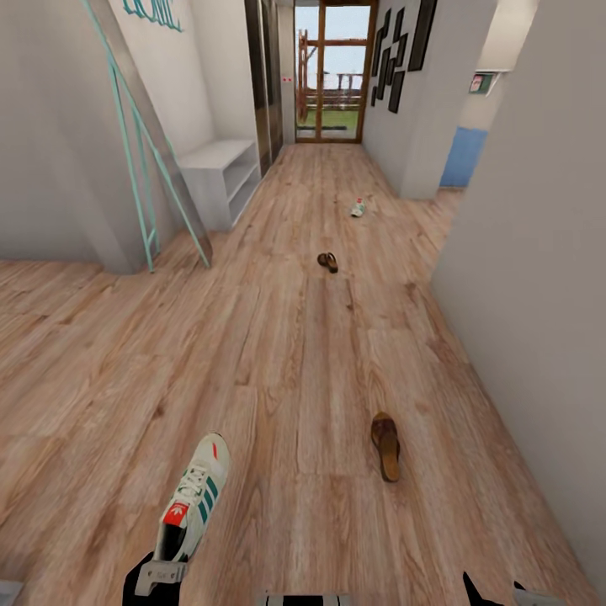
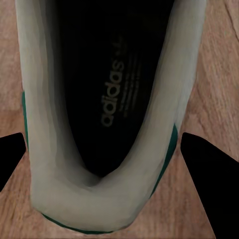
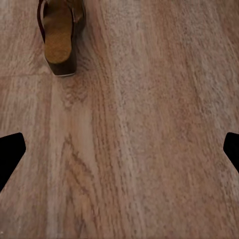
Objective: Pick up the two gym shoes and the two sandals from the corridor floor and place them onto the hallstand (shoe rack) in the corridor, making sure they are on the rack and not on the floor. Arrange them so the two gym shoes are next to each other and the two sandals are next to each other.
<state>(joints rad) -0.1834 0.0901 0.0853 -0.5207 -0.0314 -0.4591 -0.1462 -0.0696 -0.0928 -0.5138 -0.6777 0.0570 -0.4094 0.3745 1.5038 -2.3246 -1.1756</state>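
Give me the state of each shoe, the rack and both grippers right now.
Near gym shoe: upright, heel between the left gripper fingers.
Far gym shoe: on the floor, untouched.
Near sandal: on floor.
Far sandal: on floor.
Rack: no shoes visible on it.
Right gripper: open, empty.

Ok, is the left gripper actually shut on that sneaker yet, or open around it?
Shut. In the left wrist view the fingers sit close against either side of the gym shoe's heel, with next to no gap between each finger and the shoe.

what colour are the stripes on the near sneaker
Green, on the gym shoe, clearest in the head view.
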